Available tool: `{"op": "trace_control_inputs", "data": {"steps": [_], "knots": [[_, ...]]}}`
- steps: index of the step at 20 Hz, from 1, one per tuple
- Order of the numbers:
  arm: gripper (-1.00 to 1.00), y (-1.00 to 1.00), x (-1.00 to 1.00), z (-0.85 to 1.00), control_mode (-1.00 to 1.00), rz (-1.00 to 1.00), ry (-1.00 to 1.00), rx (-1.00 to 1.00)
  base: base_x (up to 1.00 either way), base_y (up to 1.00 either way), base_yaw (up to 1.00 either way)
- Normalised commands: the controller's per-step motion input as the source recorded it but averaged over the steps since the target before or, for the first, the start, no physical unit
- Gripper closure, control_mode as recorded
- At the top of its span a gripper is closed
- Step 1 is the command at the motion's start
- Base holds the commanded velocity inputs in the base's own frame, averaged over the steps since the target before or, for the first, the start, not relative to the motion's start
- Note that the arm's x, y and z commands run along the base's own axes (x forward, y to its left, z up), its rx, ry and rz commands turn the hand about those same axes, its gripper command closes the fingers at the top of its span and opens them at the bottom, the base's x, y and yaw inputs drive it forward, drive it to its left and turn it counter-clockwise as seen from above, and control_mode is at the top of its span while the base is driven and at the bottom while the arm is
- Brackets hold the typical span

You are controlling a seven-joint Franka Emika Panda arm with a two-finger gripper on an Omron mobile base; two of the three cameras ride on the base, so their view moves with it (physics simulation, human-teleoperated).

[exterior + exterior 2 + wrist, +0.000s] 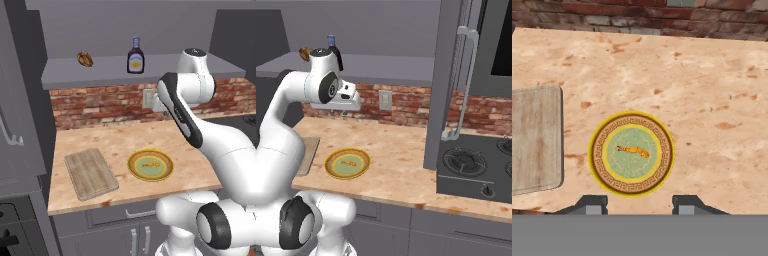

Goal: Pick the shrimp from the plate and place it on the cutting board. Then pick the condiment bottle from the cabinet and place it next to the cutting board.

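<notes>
Gripper [639, 204] hangs high over the bench [175, 140], looking down at the plate [602, 170] — fingertips [592, 204] stand apart w/ an empty gap between them, roughly plate-wide in the hand view, holding nothing. How far open vs. its full range: can't tell.

Shrimp [633, 150] lies in the pale green centre of the plate, thin orange sliver, lengthwise across the middle, clear of the patterned rim. Same sliver shows in the left base view [150, 164] and the right base view [349, 162].

Cutting board [91, 173] flat on the bench, to the plate's left in the left base view, near it but not touching; nothing on it. In the hand view its rounded right edge [537, 140] sits left of the plate w/ bare bench between.

Condiment bottle [135, 56] upright on the cabinet [70, 75] shelf above the brick backsplash [100, 107] — dark body, pale cap, label facing out. Brown round lump [85, 59] on the same shelf, well left of the bottle.

Stove [471, 162] to the right of the bench in the right base view.
</notes>
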Motion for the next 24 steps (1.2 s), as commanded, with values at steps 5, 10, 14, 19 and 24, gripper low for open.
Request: {"op": "trace_control_inputs", "data": {"steps": [5, 10, 14, 19, 24], "knots": [[-1.0, 0.0, -0.16, 0.0, -1.0, 0.0, 0.0, 0.0, 0.0, 0.0, 0.0], [-1.0, 0.0, -0.26, 0.0, -1.0, 0.03, 0.0, 0.0, 0.0, 0.0, 0.0], [-1.0, 0.0, -0.24, -0.01, -1.0, 0.07, 0.0, 0.0, 0.0, 0.0, 0.0], [-1.0, 0.0, -0.17, -0.1, -1.0, 0.09, 0.0, 0.0, 0.0, 0.0, 0.0], [-1.0, 0.0, -0.06, -0.15, -1.0, 0.11, 0.01, -0.01, 0.0, 0.0, 0.0]]}}
